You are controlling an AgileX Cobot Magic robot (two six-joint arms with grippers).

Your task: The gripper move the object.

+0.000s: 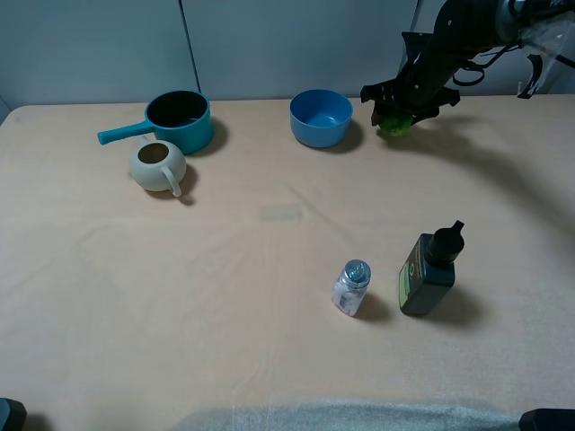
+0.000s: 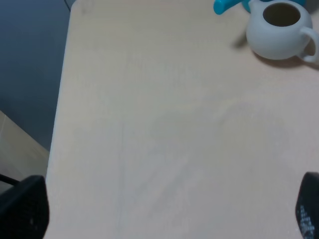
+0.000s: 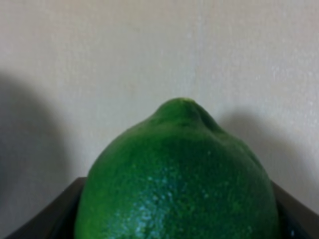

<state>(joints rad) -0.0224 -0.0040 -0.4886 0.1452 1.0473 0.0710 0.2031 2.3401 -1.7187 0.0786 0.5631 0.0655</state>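
Pointing outward from tool (image 1: 396,117): object (image 3: 177,184) nub.

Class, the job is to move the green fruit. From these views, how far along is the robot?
Done: the right gripper is at the object, next to the blue bowl. In hand: setting the fruit down. In the right wrist view the fruit fills the space between the dark fingers, apparently clamped. Left: releasing it. It looks low, near the table.
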